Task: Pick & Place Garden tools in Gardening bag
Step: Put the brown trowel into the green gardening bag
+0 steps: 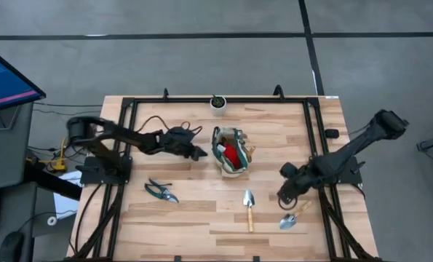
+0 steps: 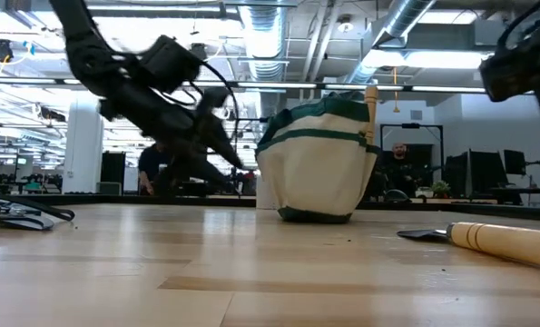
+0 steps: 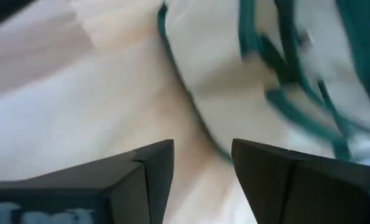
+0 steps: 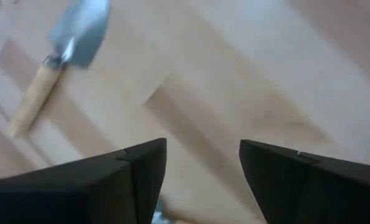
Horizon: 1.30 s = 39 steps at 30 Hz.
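The cream gardening bag (image 1: pixel 229 151) with green trim stands upright mid-table, a red item (image 1: pixel 233 154) inside it and a wooden handle (image 2: pixel 371 107) sticking up out of it. My left gripper (image 1: pixel 200 153) is open just left of the bag, its fingers apart, with the bag's side (image 3: pixel 234 81) ahead of them. My right gripper (image 1: pixel 284 196) is open above the table's near right part, pointing down. One trowel (image 1: pixel 249 208) lies flat near the front centre and shows in the right wrist view (image 4: pixel 63 59). A second trowel (image 1: pixel 292 217) lies just beside my right gripper. Pruning shears (image 1: pixel 161 191) lie at the near left.
A small white pot with a green plant (image 1: pixel 218 103) stands at the far edge, behind the bag. A dark metal frame (image 1: pixel 129 109) runs around the tabletop. Cables trail behind my left arm. Bare wood lies between the shears and the middle trowel.
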Available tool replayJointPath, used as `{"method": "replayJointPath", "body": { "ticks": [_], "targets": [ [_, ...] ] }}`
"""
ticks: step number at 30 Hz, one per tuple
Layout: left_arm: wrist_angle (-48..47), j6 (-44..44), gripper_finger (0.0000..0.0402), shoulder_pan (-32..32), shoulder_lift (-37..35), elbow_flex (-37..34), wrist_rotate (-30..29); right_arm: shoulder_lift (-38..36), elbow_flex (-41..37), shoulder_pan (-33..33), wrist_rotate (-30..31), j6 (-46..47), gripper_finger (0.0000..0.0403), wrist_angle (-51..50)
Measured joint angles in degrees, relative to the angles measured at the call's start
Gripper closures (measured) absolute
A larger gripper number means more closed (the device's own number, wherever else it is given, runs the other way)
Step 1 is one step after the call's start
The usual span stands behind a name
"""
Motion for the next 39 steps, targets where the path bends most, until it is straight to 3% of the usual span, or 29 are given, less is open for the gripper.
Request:
{"method": "replayJointPath", "body": {
  "ticks": [5, 9, 13, 17, 20, 26, 30, 39],
  "targets": [
    [-10.49, 1.80, 0.0268, -0.54, -13.57, -3.40, 11.63, 2.80, 2.09, 4.41, -0.62, 2.33, 0.0222, 1.17],
    [-17.43, 3.84, 0.0283, -5.14, -25.74, -3.75, 18.58, 4.67, 3.94, 6.10, -0.60, 2.26, 0.0226, 1.12],
    [-16.89, 5.07, 0.0293, -12.62, -35.75, -3.62, 17.55, 6.46, 4.87, 6.79, -0.64, 2.05, 0.0224, 1.02],
    [-17.82, 7.55, 0.0296, -21.41, -41.32, -3.64, 11.45, 8.39, 5.67, 6.93, -1.88, 1.84, 0.0216, 1.18],
    [-17.87, 8.08, 0.0292, -27.10, -41.80, -3.64, 6.10, 9.42, 5.73, 6.92, -2.83, 1.86, 0.0209, 1.35],
    [-17.83, 10.88, 0.0266, -34.43, -38.83, -3.67, 1.77, 10.24, 5.73, 6.44, -3.63, 2.10, 0.0182, 5.05],
    [-17.46, 11.02, 0.0240, -34.91, -36.69, -3.67, -1.75, 10.26, 5.75, 3.56, -3.54, 6.61, 0.0170, 6.66],
    [-17.38, 10.61, 0.0207, -34.32, -38.60, -3.64, -0.63, 10.26, 5.75, -0.91, -3.97, 9.15, 0.0190, 14.60]
  ]
}}
